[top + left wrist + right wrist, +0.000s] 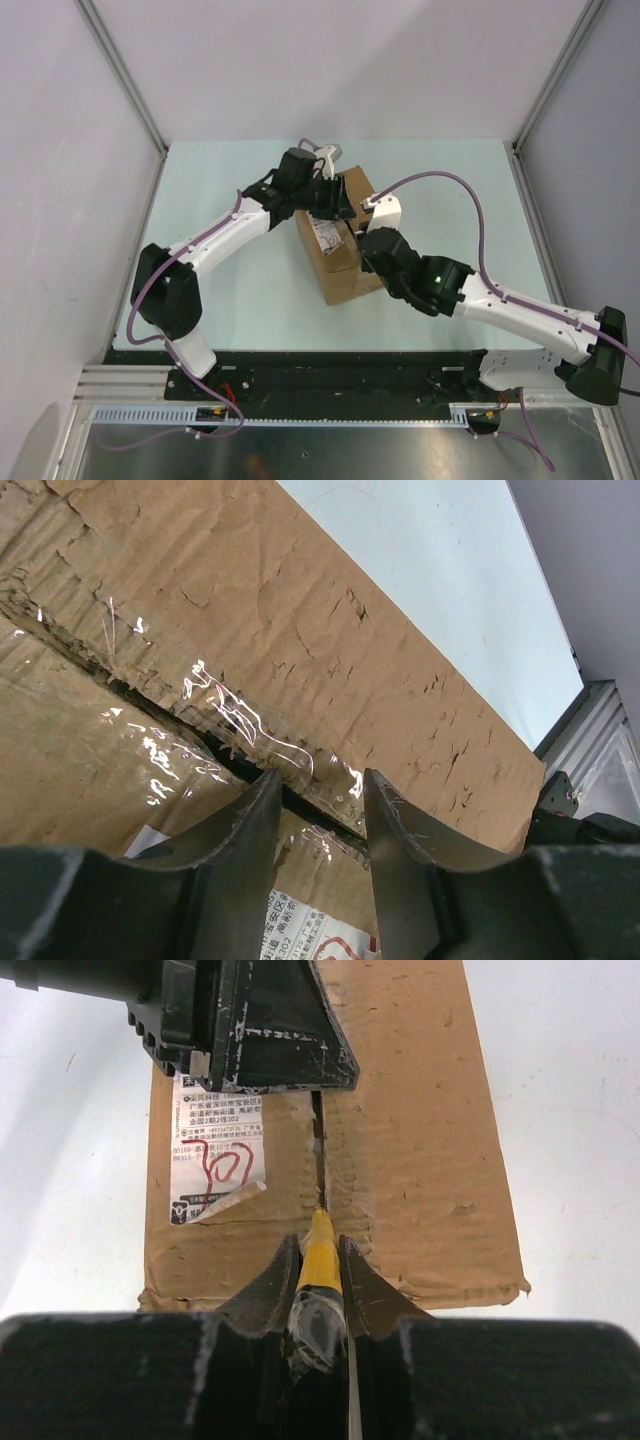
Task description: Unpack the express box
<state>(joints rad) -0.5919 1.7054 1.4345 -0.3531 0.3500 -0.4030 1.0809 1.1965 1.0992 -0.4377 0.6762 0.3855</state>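
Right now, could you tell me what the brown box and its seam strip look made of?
Brown express box: matte corrugated cardboard, judging by its creased, fibrous surface. Seam strip: likely clear glossy plastic tape, given its wrinkled glare.

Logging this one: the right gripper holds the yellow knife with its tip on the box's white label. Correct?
Not quite. The right gripper does hold the yellow knife, but its tip sits on the centre seam of the express box, beside the white label. The right wrist view shows it.
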